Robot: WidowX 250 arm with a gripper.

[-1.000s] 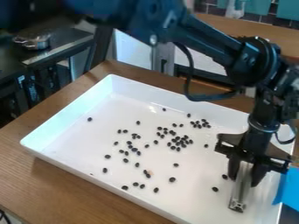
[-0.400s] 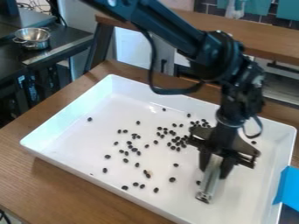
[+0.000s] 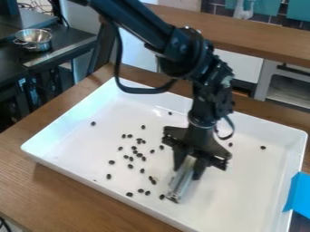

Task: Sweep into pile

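The wooden bench [image 3: 66, 195] spans the foreground. At the upper left, a shiny metal pot [image 3: 37, 45] with side handles sits on a dark counter [image 3: 63, 41], thin cables [image 3: 45, 6] behind it. A wooden ledge [image 3: 254, 36] crosses the back, with dark tiles [image 3: 221, 9] and teal pieces [image 3: 268, 8] above. A flat blue piece [image 3: 299, 195] lies at the lower right; a black cable [image 3: 5, 224] pokes in at the lower left.

The hand [image 3: 188, 166] grips a bar [image 3: 180, 182] — black beans [image 3: 111, 162] dot the tray [image 3: 242, 190].
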